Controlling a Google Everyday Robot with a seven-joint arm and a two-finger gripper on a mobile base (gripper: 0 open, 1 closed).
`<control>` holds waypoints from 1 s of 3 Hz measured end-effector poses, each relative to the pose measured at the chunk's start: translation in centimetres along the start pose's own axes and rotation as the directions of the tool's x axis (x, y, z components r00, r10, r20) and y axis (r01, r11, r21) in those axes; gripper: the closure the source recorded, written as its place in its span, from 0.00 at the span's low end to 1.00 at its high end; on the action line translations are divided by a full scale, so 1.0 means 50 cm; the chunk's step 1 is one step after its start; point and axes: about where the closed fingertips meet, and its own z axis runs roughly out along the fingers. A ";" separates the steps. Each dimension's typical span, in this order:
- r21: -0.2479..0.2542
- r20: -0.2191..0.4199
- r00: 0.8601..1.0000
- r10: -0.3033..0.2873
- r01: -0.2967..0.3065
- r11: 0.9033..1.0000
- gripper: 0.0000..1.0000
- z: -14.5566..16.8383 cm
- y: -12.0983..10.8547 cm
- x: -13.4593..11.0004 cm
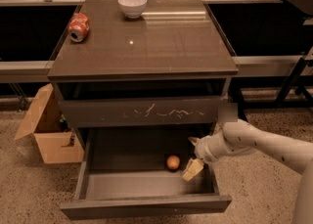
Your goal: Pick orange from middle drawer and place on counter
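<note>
The orange [173, 162] lies on the grey floor of the open middle drawer [146, 206], right of centre. My gripper [192, 155] is inside the drawer at its right side, just right of the orange and not touching it. It is open and empty, with one pale fingertip [192, 169] low and the other higher up. My white arm comes in from the right. The counter [146, 47] is the glossy dark top of the cabinet above.
A red soda can [78, 26] lies at the counter's left rear and a white bowl [132, 5] stands at its back. The scratched drawer front [146, 112] overhangs the open drawer. An open cardboard box [46, 130] sits on the floor to the left.
</note>
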 end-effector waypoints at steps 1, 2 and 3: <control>-0.022 0.028 0.998 -0.052 0.052 0.998 0.00 0.072 -0.036 0.001; -0.024 0.030 0.998 -0.061 0.062 0.998 0.00 0.078 -0.036 0.003; -0.032 0.032 0.994 -0.107 0.108 0.994 0.00 0.105 -0.037 0.011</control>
